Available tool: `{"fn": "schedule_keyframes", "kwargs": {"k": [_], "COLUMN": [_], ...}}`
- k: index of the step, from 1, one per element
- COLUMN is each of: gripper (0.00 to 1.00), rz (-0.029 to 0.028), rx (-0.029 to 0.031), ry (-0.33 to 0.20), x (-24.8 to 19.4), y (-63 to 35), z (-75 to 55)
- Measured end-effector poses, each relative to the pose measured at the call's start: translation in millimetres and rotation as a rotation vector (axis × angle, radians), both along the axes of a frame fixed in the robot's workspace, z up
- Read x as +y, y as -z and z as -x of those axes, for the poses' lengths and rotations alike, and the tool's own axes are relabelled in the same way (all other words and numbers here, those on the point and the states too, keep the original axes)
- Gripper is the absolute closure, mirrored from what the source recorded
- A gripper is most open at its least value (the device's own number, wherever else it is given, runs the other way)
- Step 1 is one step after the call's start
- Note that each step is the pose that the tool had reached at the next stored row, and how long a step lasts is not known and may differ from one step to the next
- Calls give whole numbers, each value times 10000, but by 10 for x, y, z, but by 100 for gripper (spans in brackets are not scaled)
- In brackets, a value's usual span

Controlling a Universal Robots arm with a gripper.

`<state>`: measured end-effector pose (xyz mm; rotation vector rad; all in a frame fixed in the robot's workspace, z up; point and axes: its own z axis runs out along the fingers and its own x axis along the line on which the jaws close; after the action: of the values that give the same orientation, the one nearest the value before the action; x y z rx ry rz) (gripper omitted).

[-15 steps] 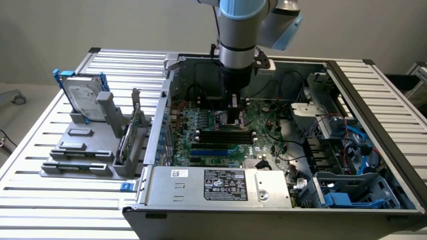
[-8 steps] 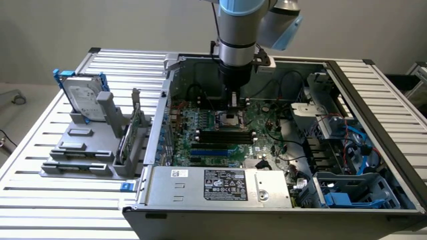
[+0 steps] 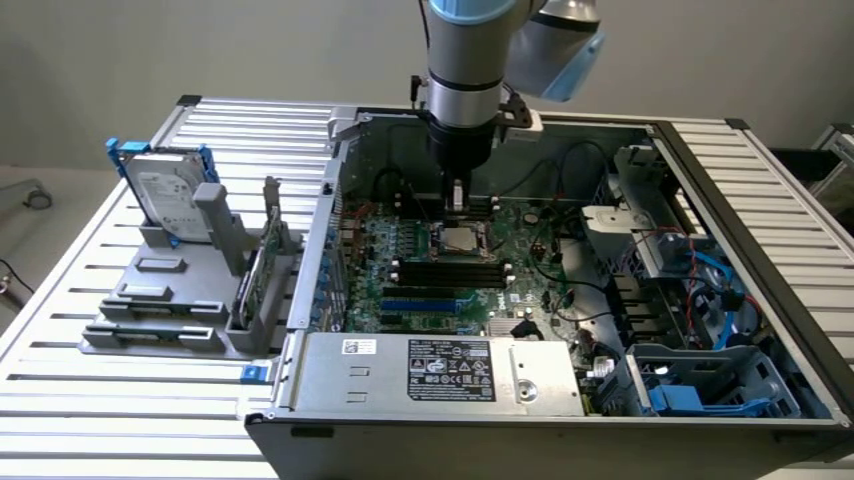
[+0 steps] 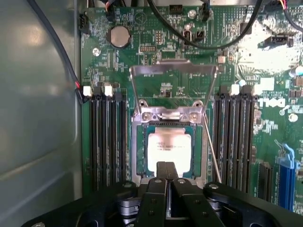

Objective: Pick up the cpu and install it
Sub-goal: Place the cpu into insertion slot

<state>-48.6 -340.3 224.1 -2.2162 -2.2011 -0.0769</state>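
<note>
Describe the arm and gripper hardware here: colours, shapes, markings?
The arm is a silver-grey metal tube with a pale blue joint cap, narrowing to a black wrist section. The gripper is matte black: two slim flat fingers on angular black links with silver screw heads. I can make out no markings on either.

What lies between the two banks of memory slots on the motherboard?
In the wrist view: the open socket with the cpu lying in it. The shut gripper is at one edge of the cpu.
</note>
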Motion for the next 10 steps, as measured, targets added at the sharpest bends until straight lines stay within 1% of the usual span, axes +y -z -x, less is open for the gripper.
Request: {"fn": "schedule_keyframes", "kwargs": {"k": [2,7,9,10], "gripper": [89,89,89,89], "rz": [-8,-19,-20,-22], "rx": [76,245,292,295], "ry": [1,0,1,0], "x": [-4,-12,-15,-17], "y": [-4,-14,-29,-37], "z": [49,172,207,209]}}
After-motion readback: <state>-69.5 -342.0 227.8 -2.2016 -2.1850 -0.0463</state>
